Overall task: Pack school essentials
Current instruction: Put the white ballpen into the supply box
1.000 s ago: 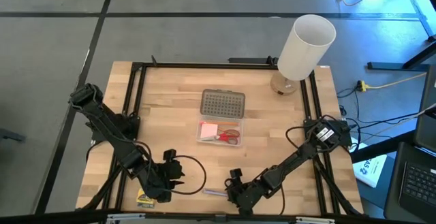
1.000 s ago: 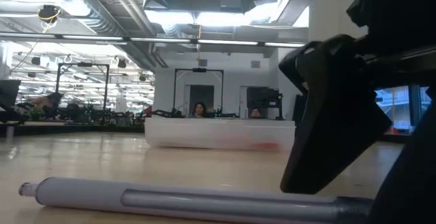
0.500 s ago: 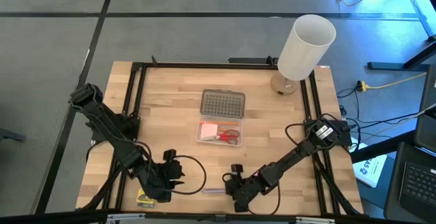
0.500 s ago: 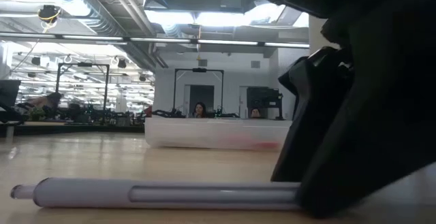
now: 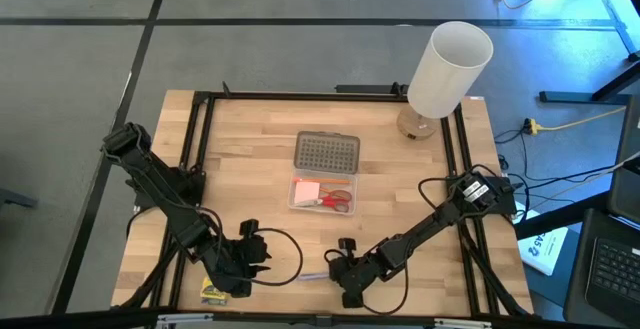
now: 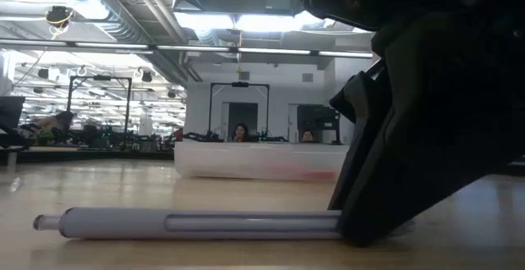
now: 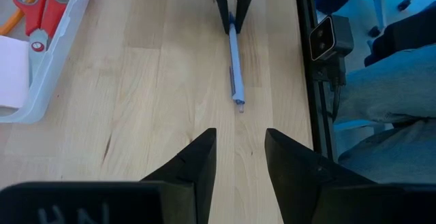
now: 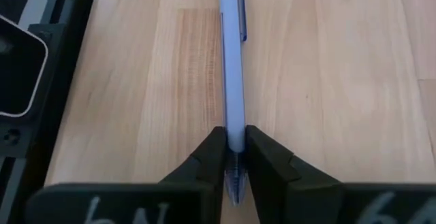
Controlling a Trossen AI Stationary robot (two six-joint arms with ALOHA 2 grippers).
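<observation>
The right gripper [image 8: 234,157] is low on the wooden tabletop [image 5: 250,179] at about 6 o'clock, near the front edge, with its two dark fingers [image 8: 211,157] pressed together on one end of the purple pen [image 8: 231,67]. The pen lies flat on the wood; in the low view its pale barrel [image 6: 197,223] runs level along the surface and disappears into the dark gripper [image 6: 385,212]. In the left wrist view the same pen [image 7: 234,67] points away from the right arm's fingers toward the left arm.

The left gripper [image 7: 238,159] hovers at about 7 o'clock, near the front left corner, its fingers a little apart with nothing between them. Just beside it, at the very front edge, lies the green-yellow crayon box [image 5: 211,291].

Near the centre of the tabletop sits the clear rectangular case [image 5: 322,194], open. Inside it lie the red-handled scissors [image 5: 338,201] and a pink square pad of sticky notes, with an orange pencil [image 5: 336,182] along its far side. Touching the case at 12 o'clock is its grey dimpled lid [image 5: 326,152]. A tall white cylinder [image 5: 449,69] stands at about 1 o'clock, at the far right corner.

Beyond the tabletop, the left wrist view shows a person's leg in blue jeans [image 7: 381,94].
</observation>
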